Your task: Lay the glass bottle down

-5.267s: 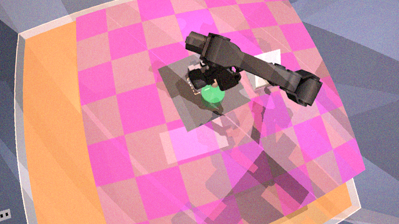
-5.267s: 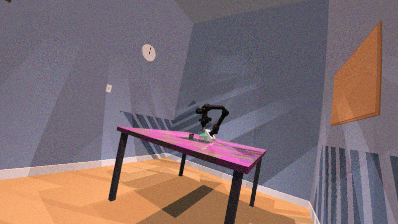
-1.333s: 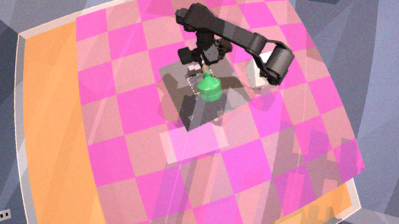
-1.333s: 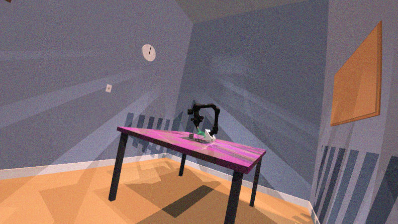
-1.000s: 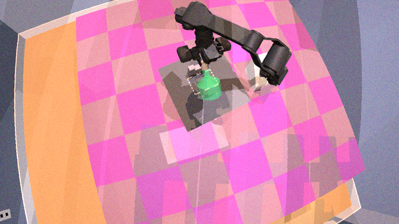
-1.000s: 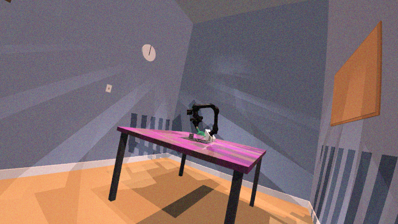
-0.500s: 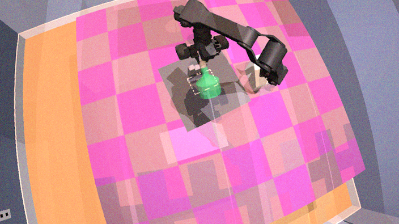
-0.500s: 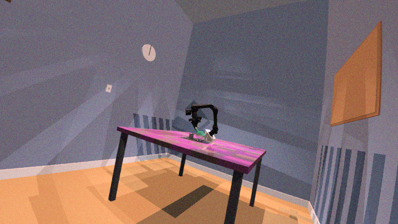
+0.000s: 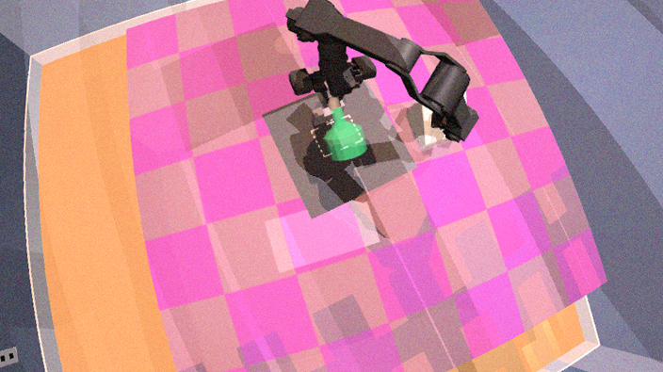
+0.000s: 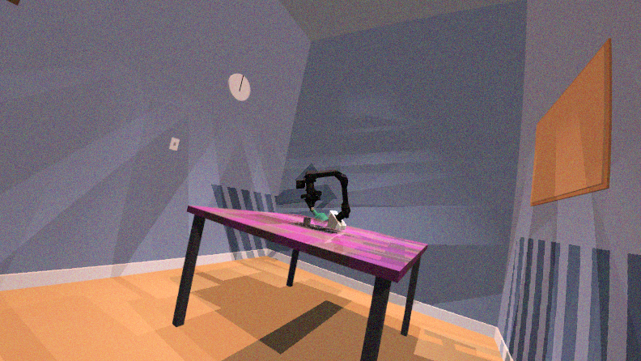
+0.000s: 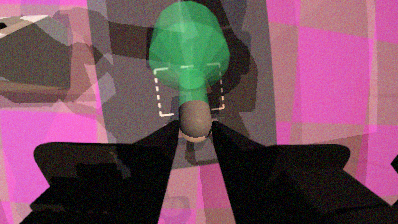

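"Bottle (image 9: 347,139) (image 10: 320,216) (image 11: 189,42) first: where is it?"

"Over the grey mat (image 9: 297,178) (image 11: 132,92), leaning. Its brown top (image 9: 334,102) (image 11: 195,117) is up by the gripper (image 9: 333,98) (image 10: 312,207) (image 11: 195,125), and the green body slants down and away."

"And the fingers?"

"Closed on the bottle at its top end, one on each side. The wrist view shows that best."

"Is it lying in the dashed outline (image 9: 317,142) (image 11: 158,95)?"

"No, it's tilted. From above, the body covers part of the outline and reaches past one side. Whether its bottom touches the mat, I can't tell."

"What about the grey rest (image 10: 307,221)?"

"Standing near the bottle, on the side the neck points to. The neck is above it, not lying in it."

"Anything else close by?"

"A white block (image 9: 428,132) (image 10: 334,221) at the foot of the black arm (image 9: 367,37) (image 10: 345,193), beside the mat. It all stands on the pink checked table (image 9: 232,180) (image 10: 262,226)."
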Controlling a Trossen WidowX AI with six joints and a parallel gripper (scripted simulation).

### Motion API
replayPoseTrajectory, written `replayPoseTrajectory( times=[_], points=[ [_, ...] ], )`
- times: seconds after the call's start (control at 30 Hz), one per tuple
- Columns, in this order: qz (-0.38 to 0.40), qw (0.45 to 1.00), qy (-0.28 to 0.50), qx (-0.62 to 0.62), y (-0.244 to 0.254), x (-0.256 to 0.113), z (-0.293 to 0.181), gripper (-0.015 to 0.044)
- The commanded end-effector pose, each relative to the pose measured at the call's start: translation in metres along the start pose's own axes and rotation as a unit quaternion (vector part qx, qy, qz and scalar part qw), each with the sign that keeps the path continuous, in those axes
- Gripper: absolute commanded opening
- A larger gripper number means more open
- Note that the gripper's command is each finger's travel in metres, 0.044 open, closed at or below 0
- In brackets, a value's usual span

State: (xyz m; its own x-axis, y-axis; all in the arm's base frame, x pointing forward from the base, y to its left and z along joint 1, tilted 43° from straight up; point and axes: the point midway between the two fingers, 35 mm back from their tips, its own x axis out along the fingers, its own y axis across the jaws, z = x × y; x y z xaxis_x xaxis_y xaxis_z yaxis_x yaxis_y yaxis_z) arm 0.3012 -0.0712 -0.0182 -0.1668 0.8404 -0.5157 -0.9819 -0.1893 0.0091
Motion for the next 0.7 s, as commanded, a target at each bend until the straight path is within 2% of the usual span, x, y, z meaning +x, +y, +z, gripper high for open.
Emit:
replayPoseTrajectory(
  times=[0.0,0.67],
  points=[
    [0.001,1.000,0.001,-0.001,-0.002,0.005,-0.009,0.0118],
    [-0.002,1.000,0.001,0.000,-0.004,0.015,-0.029,0.0118]
  ],
)
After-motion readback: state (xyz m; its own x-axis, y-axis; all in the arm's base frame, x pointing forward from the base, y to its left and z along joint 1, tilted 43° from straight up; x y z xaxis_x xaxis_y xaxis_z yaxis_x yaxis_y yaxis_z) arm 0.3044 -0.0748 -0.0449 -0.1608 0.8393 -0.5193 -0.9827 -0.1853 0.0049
